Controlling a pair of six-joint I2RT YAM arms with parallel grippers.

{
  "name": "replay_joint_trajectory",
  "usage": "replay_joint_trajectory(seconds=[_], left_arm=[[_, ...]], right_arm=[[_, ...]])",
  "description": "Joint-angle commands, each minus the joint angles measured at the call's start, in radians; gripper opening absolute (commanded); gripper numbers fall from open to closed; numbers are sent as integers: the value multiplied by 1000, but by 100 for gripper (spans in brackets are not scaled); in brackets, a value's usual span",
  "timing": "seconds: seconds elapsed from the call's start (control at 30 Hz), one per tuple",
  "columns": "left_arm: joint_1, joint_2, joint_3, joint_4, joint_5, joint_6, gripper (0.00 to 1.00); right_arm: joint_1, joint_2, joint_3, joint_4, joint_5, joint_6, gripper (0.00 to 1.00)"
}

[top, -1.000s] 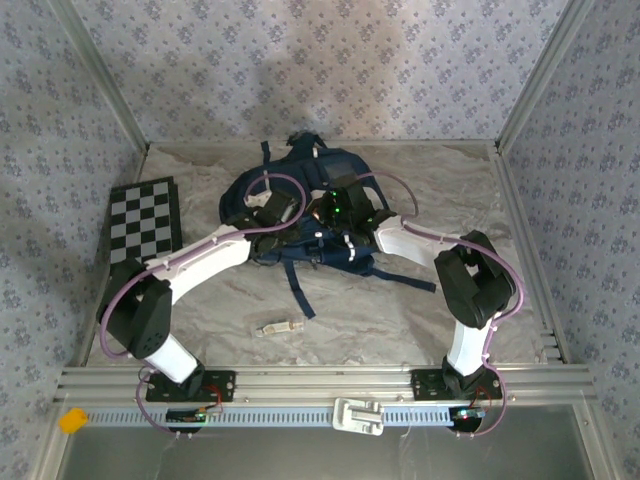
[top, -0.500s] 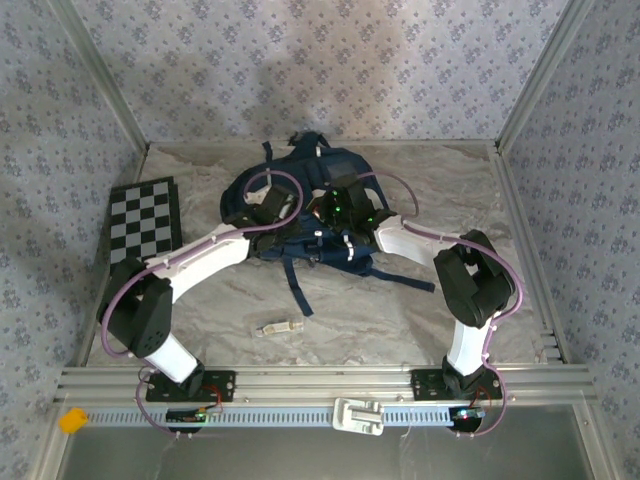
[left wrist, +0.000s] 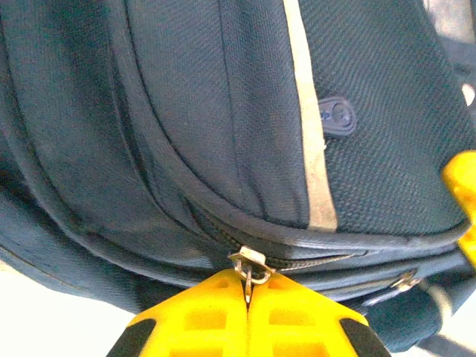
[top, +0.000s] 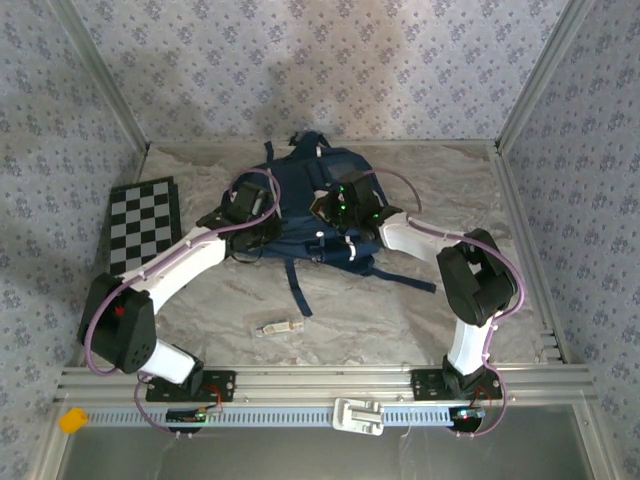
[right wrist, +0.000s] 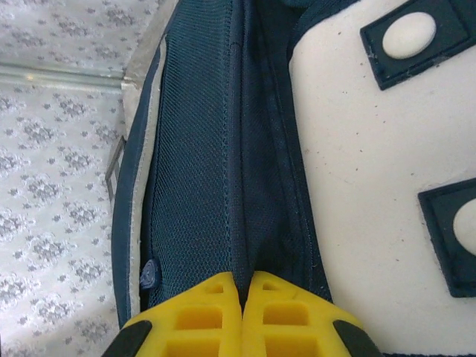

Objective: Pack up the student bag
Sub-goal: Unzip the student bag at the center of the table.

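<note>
Top view: the student bag (top: 295, 185) sits toward the back middle of the counter (top: 420, 320), a big navy lump with dark straps trailing toward the near edge. Both arms reach in over it. The left pincer (top: 258, 205) is at its left side and the right pincer (top: 328, 205) is on top near the middle. From up here I can't tell how either set of jaws stands. There's a checkerboard (top: 145, 222) lying flat on the left and a small pale object (top: 278, 326) on the counter closer to the arm bases, well apart from the bag.

Left wrist view: the left pincer (left wrist: 248, 290) has its yellow fingers pressed together, pinching the metal zipper pull (left wrist: 249, 266) on the bag's zipper line. A pale stripe (left wrist: 305, 111) runs up the navy fabric above it, with a small dark rubber tab (left wrist: 336, 117) just beside the stripe.

Right wrist view: the right pincer (right wrist: 242, 286) is squeezed tight too, nipping a raised fold of the bag's navy fabric. The white patch (right wrist: 372, 186) with its dark squares sits just right of that fold.
</note>
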Motion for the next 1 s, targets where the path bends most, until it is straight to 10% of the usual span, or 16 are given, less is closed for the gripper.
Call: replay_joint_trajectory(seconds=[0.0,0.3,0.67,0.97], left_arm=[[23,-21,-11,-95,72,156,0],[-184,92,43,70,209,152,0],[-194,204,160,69,168,161,0],[-193,209,171,72,189,189,0]], right_arm=[[-51,-40,52,-87,-50,-110,0],[-180,74,258,-283,-152,-282,1],[-181,-104,90,-389,-156,-252,53],[-87,-51,-33,-146,-169,-20,46]])
